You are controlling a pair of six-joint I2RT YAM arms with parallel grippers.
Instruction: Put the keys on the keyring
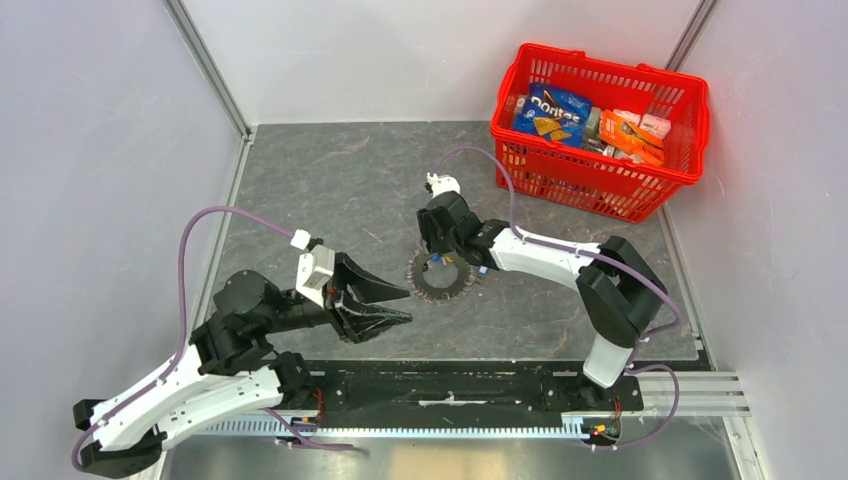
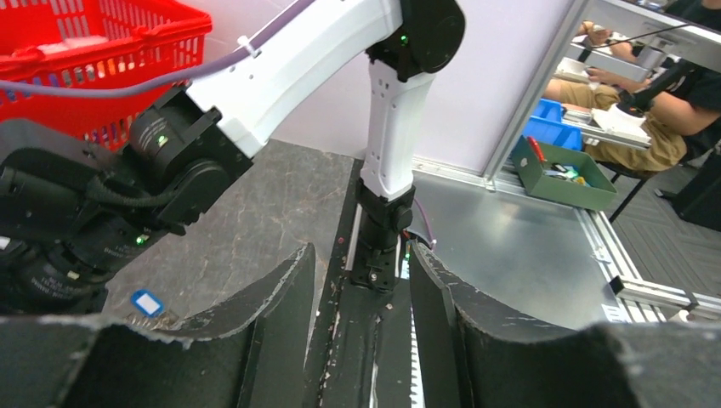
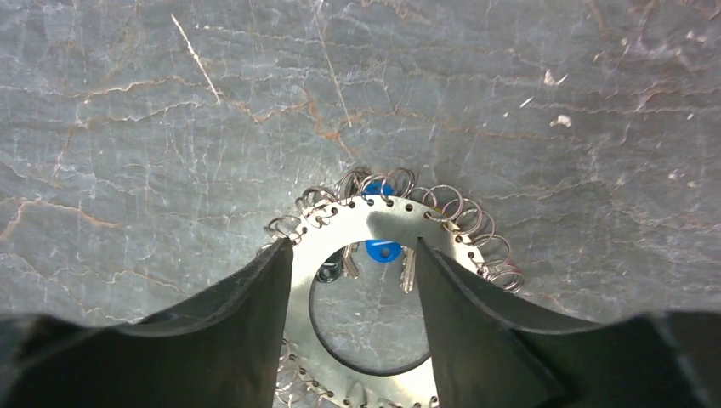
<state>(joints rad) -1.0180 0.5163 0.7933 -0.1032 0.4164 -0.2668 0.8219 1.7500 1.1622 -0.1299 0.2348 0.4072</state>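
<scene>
The keyring (image 1: 443, 280) lies flat on the grey table, a metal ring with small wire loops round its rim. In the right wrist view the keyring (image 3: 340, 234) fills the middle, with a blue-headed key (image 3: 383, 251) and silvery keys hanging into its hole. The same blue piece (image 3: 378, 188) shows again at its far rim. My right gripper (image 1: 440, 256) is open just above the ring, its fingers (image 3: 246, 314) straddling the hole, holding nothing. My left gripper (image 1: 403, 304) is open and empty, left of the ring. A small blue tag (image 2: 146, 302) lies on the table beside the right gripper.
A red basket (image 1: 672, 178) of snack packets stands at the back right. The right arm (image 2: 298, 59) and its base fill the left wrist view. A black rail (image 1: 450, 385) runs along the near table edge. Grey walls close in the left, right and back.
</scene>
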